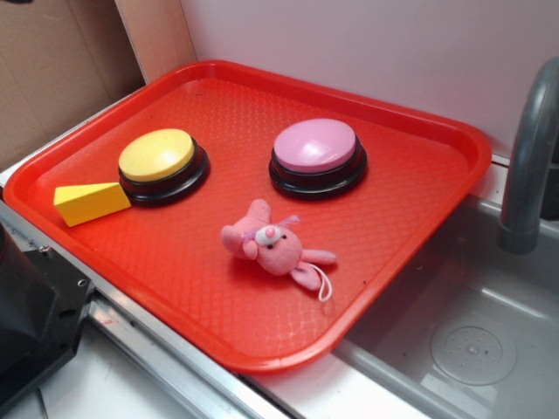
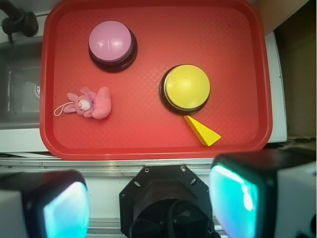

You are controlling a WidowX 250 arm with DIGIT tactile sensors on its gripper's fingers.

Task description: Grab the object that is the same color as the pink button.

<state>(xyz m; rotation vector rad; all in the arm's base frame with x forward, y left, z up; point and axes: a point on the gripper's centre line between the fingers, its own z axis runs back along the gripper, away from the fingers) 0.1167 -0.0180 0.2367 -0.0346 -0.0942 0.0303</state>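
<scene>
A small pink plush bunny [image 1: 269, 247] [image 2: 90, 103] lies on its side on the red tray [image 1: 262, 340] [image 2: 148, 144], near the tray's front edge in the exterior view. Behind it stands the pink button [image 1: 315, 154] [image 2: 112, 44], a pale pink dome on a black base. My gripper [image 2: 148, 203] is open with nothing between its fingers. It hangs high above the robot base, off the tray's near side, well away from the bunny. The gripper does not show in the exterior view.
A yellow-topped button [image 1: 160, 163] [image 2: 186, 88] and a yellow wedge block [image 1: 90, 202] [image 2: 202, 131] sit on the tray. A grey sink [image 1: 472, 340] with a faucet [image 1: 528, 157] lies beside the tray. The black robot base [image 2: 171, 198] is below the gripper.
</scene>
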